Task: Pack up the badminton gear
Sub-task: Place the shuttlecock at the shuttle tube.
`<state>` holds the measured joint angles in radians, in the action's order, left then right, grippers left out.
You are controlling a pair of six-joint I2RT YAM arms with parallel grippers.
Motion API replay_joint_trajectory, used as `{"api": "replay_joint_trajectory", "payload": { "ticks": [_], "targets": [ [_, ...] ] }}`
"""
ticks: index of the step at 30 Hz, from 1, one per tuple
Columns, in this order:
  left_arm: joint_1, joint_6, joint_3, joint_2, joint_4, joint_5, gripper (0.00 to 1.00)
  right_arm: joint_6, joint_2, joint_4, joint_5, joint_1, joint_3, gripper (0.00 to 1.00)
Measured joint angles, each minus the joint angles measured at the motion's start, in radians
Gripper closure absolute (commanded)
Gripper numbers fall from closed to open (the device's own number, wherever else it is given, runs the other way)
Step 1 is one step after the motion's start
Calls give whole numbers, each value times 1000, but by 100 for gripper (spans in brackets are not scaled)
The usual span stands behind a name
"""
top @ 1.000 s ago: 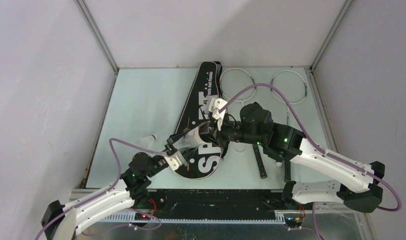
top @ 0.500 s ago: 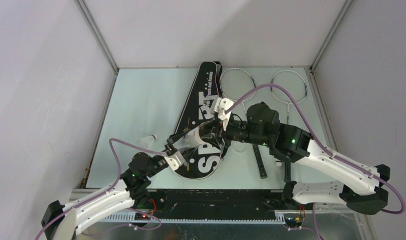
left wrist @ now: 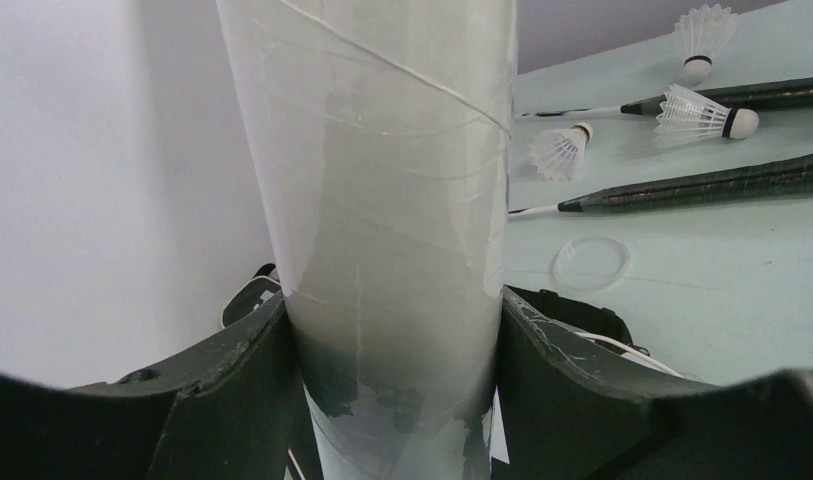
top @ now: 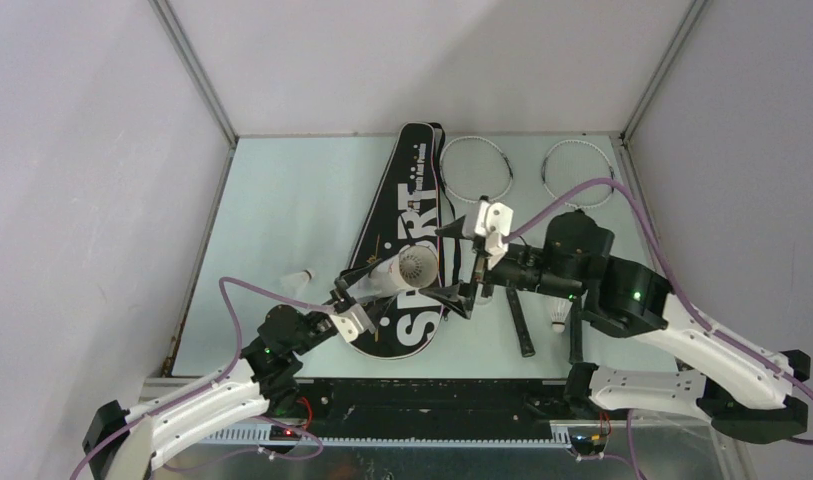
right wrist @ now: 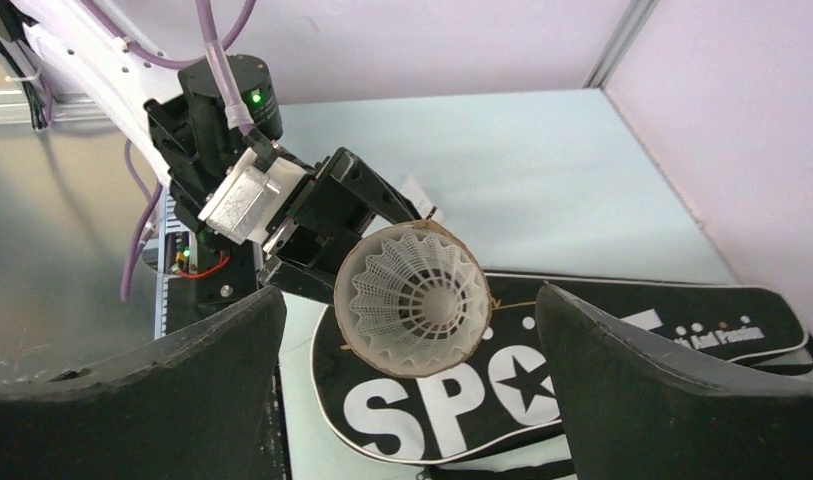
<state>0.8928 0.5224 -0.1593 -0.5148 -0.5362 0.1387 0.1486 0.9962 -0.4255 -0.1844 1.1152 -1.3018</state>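
Observation:
My left gripper [top: 350, 303] [left wrist: 392, 300] is shut on the long white tube [top: 397, 271] [left wrist: 382, 190], which it holds tilted over the black "SPORT" bag [top: 402, 205] [right wrist: 592, 360]. A white shuttlecock [right wrist: 412, 292] sits in the tube's open mouth, skirt outward. Just right of that mouth my right gripper [top: 448, 264] [right wrist: 410, 300] is open and holds nothing. Two rackets lie at the back right, their heads [top: 477, 166] [top: 579, 171] side by side and their black handles [top: 520, 324] [left wrist: 712, 180] toward me. Loose shuttlecocks lie by the handles [top: 559, 318] [left wrist: 562, 150] [left wrist: 698, 112].
One more shuttlecock [top: 300, 277] lies at the left of the table, near the left wall. A clear ring [left wrist: 590, 263] lies on the table beside the racket handles. Grey walls close in the table on three sides.
My right gripper has opened wide and drawn back to the right from the tube's mouth, leaving the shuttlecock in it. The left gripper and tube have not moved.

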Motion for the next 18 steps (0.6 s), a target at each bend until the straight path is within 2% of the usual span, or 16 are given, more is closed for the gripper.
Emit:
{"api": "replay_joint_trajectory", "payload": {
  "ticks": [6,11,15,18],
  "targets": [
    [0,0,0,0,0,0,48,27,-61,5,39,-3,0,1],
    [0,0,0,2,0,0,48,-4,-105,34,159,-44,8,1],
    [0,0,11,13,-10,-1,48,-96,-119,42,305,-131,43,1],
    [0,0,15,18,-14,-2,48,-205,-105,3,394,-251,57,1]
  ]
}}
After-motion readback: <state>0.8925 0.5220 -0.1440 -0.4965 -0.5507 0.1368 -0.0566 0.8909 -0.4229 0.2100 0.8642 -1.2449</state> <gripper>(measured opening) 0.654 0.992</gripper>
